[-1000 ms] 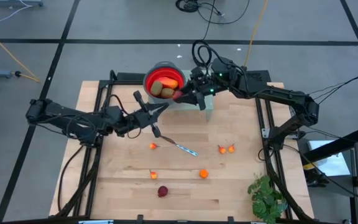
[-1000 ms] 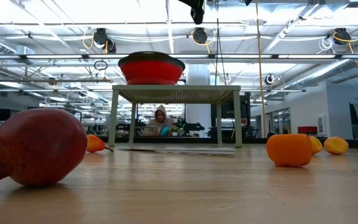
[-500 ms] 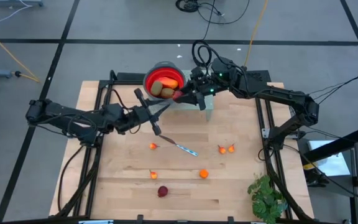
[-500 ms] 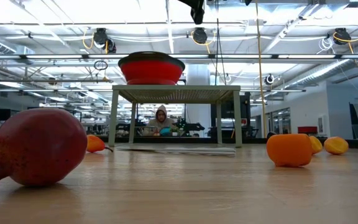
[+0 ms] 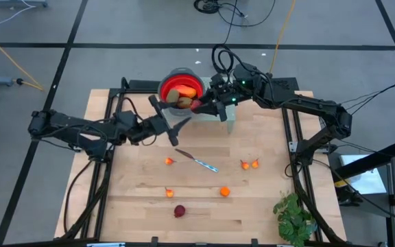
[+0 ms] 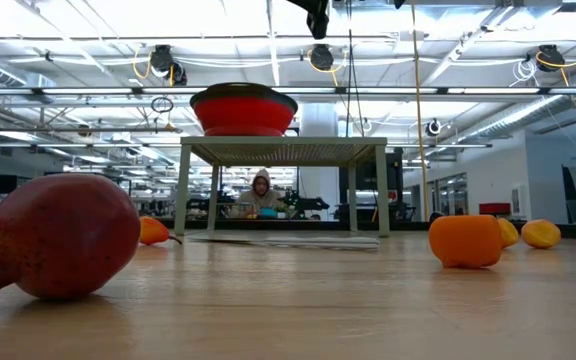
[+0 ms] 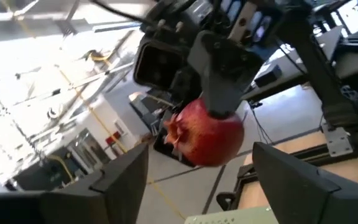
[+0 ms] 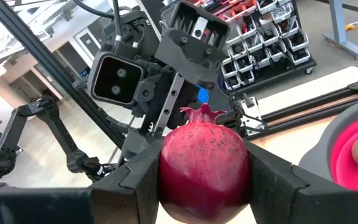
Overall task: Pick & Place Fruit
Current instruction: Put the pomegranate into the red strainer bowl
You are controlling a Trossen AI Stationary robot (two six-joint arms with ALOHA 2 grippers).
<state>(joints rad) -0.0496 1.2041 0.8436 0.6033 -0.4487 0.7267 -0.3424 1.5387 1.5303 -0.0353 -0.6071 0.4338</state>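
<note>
My right gripper (image 5: 196, 104) is shut on a dark red pomegranate (image 8: 204, 158), held in the air beside the red bowl (image 5: 181, 89). The bowl sits on a grey rack (image 6: 283, 150) and holds olive-brown ovals and a red-orange piece. My left gripper (image 5: 169, 115) faces the pomegranate (image 7: 207, 134) with its fingers open and apart from it. On the table lie a second pomegranate (image 5: 179, 211) and several small orange fruits (image 5: 224, 192). My right gripper pinches the pomegranate's round sides (image 8: 173, 162) between its two fingers. The fingers come from the table's far right, pointing toward the left arm. The fruit is lifted clear of table and bowl, and its crown (image 8: 202, 112) points away from the wrist toward my left gripper.
A thin silver knife (image 5: 197, 161) lies mid-table among the orange pieces. A green plant (image 5: 293, 216) stands at the near right corner. In the low view the near pomegranate (image 6: 53, 237) and an orange piece (image 6: 465, 241) rest on the wood. A person sits far behind the rack.
My left gripper has opened, its fingers spreading wide, and has moved a little toward the table's far side. The pomegranate stays in my right gripper beside the bowl.
</note>
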